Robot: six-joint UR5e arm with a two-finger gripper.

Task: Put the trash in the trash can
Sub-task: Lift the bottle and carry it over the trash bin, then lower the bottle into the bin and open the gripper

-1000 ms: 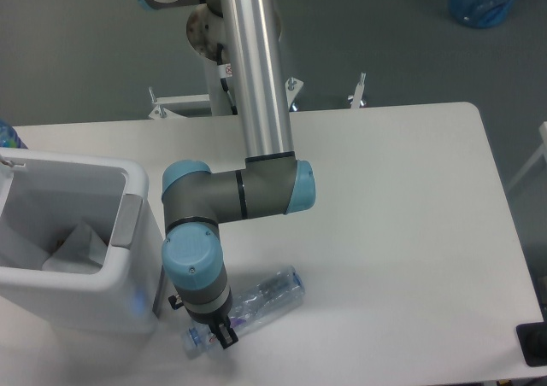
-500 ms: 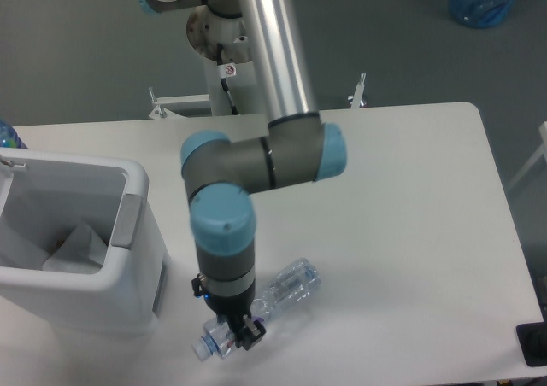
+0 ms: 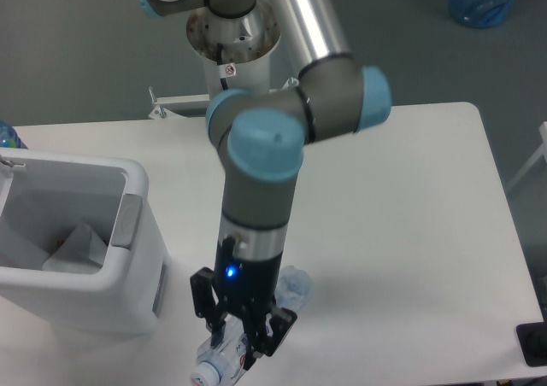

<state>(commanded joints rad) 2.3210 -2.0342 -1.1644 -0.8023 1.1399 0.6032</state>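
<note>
one bottle (image 3: 224, 360), one bin (image 3: 128, 266)

Our gripper (image 3: 242, 342) is clamped around the crushed clear plastic bottle (image 3: 224, 362) near its white cap, with the bottle's other end poking out to the right of our wrist. Well to the gripper's left stands the white trash can (image 3: 128, 296) on the surface (image 3: 410, 232), white crumpled paper (image 3: 79, 248) inside it.
</note>
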